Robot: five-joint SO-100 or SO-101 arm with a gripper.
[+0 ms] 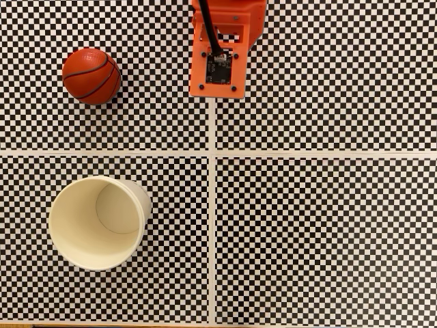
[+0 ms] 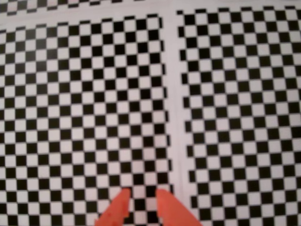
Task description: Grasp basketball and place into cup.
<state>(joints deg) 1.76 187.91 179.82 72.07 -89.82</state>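
Jaws (image 2: 141,200) of the orange two-finger gripper stand slightly parted in the wrist view, grasping nothing, tips over bare checkered counter (image 2: 225,117). In the fixed view the orange arm body (image 1: 222,51) sits at top centre. Small orange-red basketball with black seams (image 1: 91,75) rests on the counter well to its left, untouched. Being round, it has no long axis. Cream-white paper cup (image 1: 68,225) stands upright below the ball, mouth open, well apart from it.
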